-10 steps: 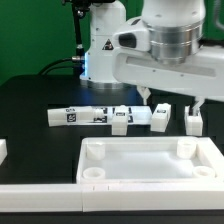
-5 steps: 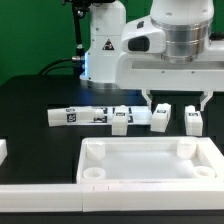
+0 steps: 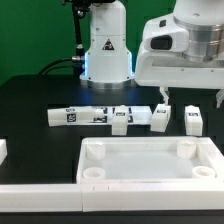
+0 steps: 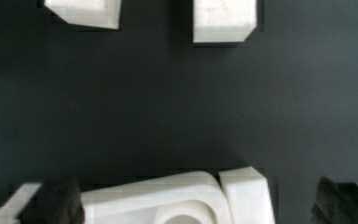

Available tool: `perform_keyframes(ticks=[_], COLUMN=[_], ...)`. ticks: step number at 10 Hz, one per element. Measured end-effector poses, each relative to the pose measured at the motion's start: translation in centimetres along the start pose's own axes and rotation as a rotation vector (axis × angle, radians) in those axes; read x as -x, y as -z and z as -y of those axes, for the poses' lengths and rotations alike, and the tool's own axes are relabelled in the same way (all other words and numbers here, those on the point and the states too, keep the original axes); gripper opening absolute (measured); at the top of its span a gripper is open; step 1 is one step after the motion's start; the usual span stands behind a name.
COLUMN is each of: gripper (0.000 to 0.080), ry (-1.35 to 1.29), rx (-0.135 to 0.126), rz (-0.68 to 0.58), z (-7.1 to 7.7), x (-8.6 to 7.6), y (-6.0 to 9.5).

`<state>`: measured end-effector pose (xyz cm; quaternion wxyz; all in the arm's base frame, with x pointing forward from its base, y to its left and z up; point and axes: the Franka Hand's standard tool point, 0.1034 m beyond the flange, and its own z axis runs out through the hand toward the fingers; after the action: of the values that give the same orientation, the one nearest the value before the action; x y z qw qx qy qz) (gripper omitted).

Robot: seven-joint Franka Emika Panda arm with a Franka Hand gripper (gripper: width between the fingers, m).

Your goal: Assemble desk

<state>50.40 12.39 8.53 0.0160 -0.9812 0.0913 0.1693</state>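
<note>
Gripper [image 3: 191, 100] is hanging wide open in the air at two o'clock in the exterior view, holding nothing. The desk top [image 3: 150, 168], a rimmed white tray with round corner sockets, is lying flat on the black table [image 3: 30, 110] at five o'clock. At twelve o'clock of it, apart from its rim, three tagged legs are sitting in a row: the first leg [image 3: 120, 119], the second leg [image 3: 160, 117] and the third leg [image 3: 193, 120]. The marker board [image 3: 75, 116] is lying just behind the first leg, showing on both sides of it. In the wrist view one corner socket [image 4: 172, 203] of the desk top is showing between the dark fingertips [image 4: 43, 200].
</note>
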Motion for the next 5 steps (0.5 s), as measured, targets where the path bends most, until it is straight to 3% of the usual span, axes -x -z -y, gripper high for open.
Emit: perform_keyframes(ticks=[3, 5], gripper=[0.0649, 0.0649], ry=[-0.022, 0.032], rx=[0.031, 0.053], rz=[0.176, 0.265], z=[-0.8, 1.5], x=[0.0, 2.2], y=[-0.5, -2.6])
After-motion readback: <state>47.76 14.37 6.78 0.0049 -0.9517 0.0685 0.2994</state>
